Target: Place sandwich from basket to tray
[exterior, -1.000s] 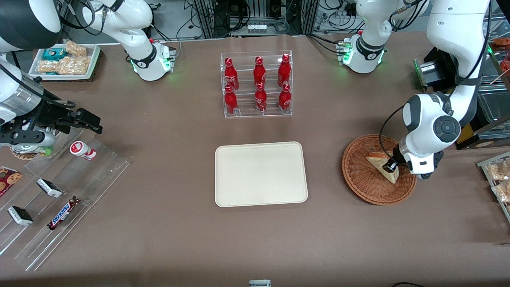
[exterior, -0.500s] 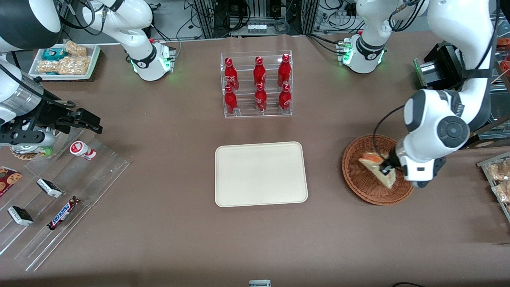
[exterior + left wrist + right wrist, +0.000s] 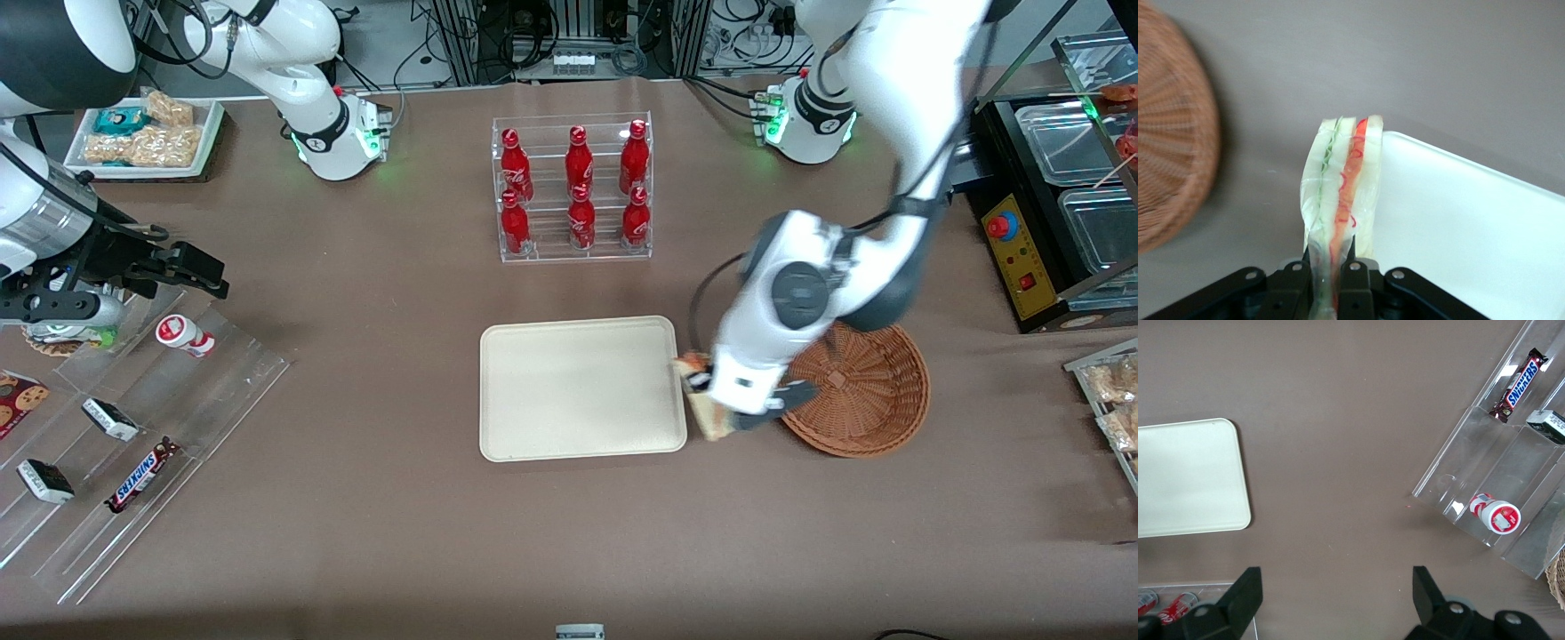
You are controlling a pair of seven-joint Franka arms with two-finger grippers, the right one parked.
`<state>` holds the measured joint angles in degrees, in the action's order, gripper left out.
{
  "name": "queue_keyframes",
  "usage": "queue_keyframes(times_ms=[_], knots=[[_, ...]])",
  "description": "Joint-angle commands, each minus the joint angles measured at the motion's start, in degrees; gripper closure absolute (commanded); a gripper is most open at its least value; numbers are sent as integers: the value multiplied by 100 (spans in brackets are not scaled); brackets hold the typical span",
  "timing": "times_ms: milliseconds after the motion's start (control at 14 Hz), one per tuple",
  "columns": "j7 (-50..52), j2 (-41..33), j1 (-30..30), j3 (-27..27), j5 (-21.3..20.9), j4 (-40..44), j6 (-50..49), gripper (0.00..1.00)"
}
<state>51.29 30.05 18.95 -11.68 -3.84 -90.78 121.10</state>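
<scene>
Item 1: gripper (image 3: 1328, 280), left arm. Fingers clamped on the lower end of the sandwich (image 3: 1341, 177); in the front view the gripper (image 3: 711, 400) hangs in the gap between tray and basket.

Item 2: sandwich (image 3: 707, 418). Clear-wrapped wedge, filling edge turned up, airborne in the gripper, clear of the basket and well above the tray's rim.

Item 3: tray (image 3: 578, 391). Cream, rectangular, just beside the gripper; its nearest edge (image 3: 1471, 220) lies directly alongside the wedge.

Item 4: basket (image 3: 867, 391). Wicker, just beside the gripper toward the working arm's end, nothing visible in it (image 3: 1168, 153).

Risk, judged: grip covers only one end through slippery wrap, so the wedge may swing or slide out; releasing here would likely drop it on the rim or the table.
</scene>
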Motion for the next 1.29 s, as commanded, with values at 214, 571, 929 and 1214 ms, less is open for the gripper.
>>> queue_keyframes(times_ms=[214, 571, 929, 1214], knots=[[-163, 1071, 1162, 78, -592, 754, 932, 99], [-172, 1608, 1533, 113, -610, 1053, 1012, 96], [91, 1426, 1595, 113, -926, 992, 1039, 0], [-49, 504, 1200, 113, -943, 974, -4, 0]])
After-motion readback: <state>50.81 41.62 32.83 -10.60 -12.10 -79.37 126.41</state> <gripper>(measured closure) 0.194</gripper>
